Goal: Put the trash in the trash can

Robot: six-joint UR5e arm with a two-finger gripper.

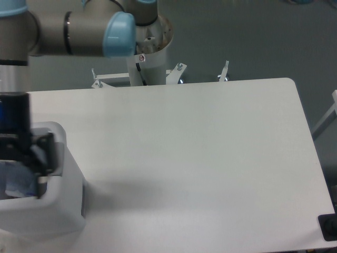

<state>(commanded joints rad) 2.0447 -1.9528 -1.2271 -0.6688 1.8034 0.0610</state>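
Hanging over the trash can [58,203] at the near left of the table [200,158], the gripper [26,158] is sitting above bluish clear plastic trash [16,182] lying inside it. The jaws are spread.

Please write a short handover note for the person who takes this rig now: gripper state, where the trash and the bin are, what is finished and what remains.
Gripper: hanging over the opening of the trash can; only one dark finger is clear, but the jaws are open.
Trash can: at the front left corner of the table.
Trash: something clear and bluish lies inside the can, below the gripper; the blue bottle is not in there yet.
Done: the clear trash is in the can.
Left: put the blue bottle, still on the table behind the can, into the can.
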